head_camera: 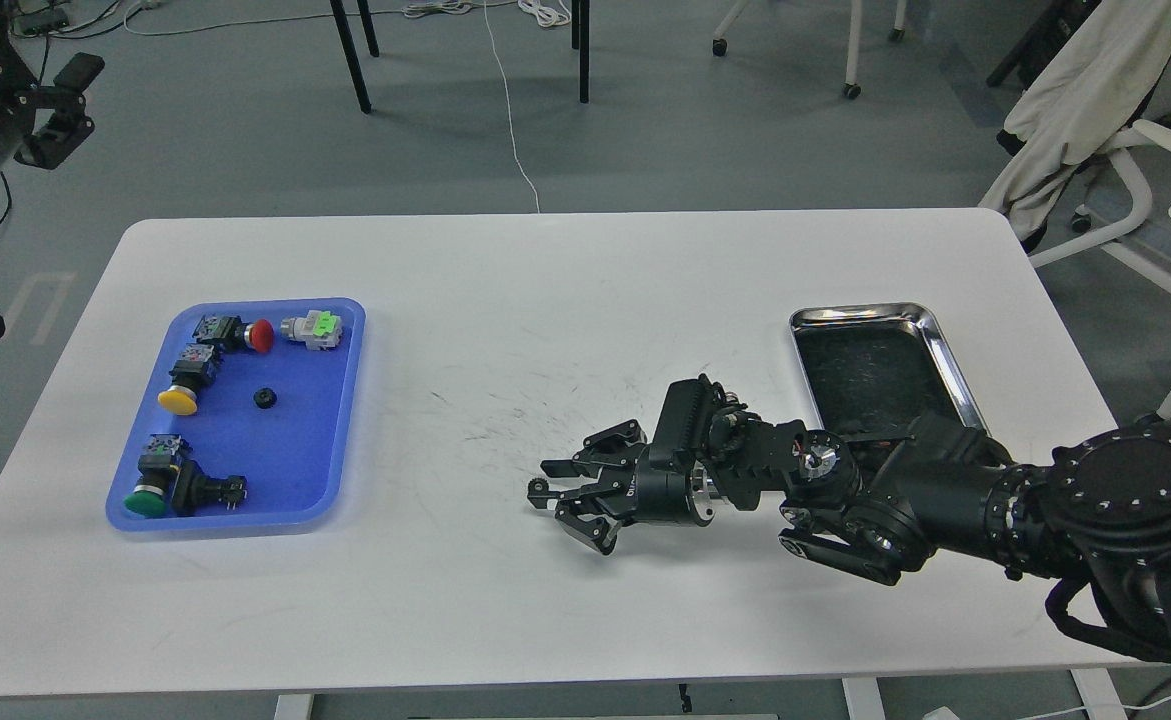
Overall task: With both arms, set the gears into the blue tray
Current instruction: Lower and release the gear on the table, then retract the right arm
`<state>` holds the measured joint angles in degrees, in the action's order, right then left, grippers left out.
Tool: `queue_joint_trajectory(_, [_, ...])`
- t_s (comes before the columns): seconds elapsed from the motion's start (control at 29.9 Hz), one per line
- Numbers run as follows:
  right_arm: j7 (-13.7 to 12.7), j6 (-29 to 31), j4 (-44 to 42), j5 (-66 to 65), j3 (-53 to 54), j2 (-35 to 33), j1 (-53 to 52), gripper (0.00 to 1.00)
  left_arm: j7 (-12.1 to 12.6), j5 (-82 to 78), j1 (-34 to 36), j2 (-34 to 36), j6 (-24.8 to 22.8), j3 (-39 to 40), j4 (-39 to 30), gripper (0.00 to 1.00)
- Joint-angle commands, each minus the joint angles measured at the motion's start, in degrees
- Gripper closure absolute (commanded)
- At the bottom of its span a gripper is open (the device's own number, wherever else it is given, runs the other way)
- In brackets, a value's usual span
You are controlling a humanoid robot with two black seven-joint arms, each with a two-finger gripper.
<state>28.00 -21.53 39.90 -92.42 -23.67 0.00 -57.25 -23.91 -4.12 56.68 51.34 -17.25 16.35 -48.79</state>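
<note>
**Right end effector over mid-surface, gear in tray**

The right end effector (570, 500) is seen low over the white surface (565, 290), fingers spread, a small round black piece at one fingertip. One gear (265, 398) lies in the blue tray (337, 440) near the left edge, among push-button switches (182, 388). The left end effector (55, 110) is raised beyond the far-left corner, its opening unclear.
</note>
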Motion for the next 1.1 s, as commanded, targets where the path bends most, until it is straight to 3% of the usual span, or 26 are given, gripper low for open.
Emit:
queue_joint_trajectory(0.0, [0.0, -0.09, -0.09, 1.27, 0.11, 0.0, -0.14, 0.26, 0.0, -0.01, 0.0, 0.08, -0.07, 0.09, 0.01, 0.03])
queue_joint_trajectory(0.2, [0.0, 0.18, -1.75, 9.87, 6.95, 0.0, -2.15, 0.16, -0.09, -0.09, 0.0, 0.52, -0.15, -0.09, 0.01, 0.03])
queue_joint_trajectory(0.5, [0.0, 1.05, -9.22, 30.69, 13.91, 0.0, -12.17, 0.16, -2.55, -1.15, -0.7, 1.66, -0.07, -1.93, -2.45, 0.02])
queue_joint_trajectory(0.94, [0.0, 1.32, -11.6, 61.46, 15.06, -0.26, -16.58, 0.08, -4.04, -14.94, -0.7, 3.68, -0.07, -4.04, -12.46, 0.02])
queue_joint_trajectory(1.07, [0.0, 1.93, -11.6, 69.81, 15.32, -4.91, -16.58, 0.08, -4.04, -18.63, -1.22, 4.29, 0.63, -4.22, -17.29, 0.02])
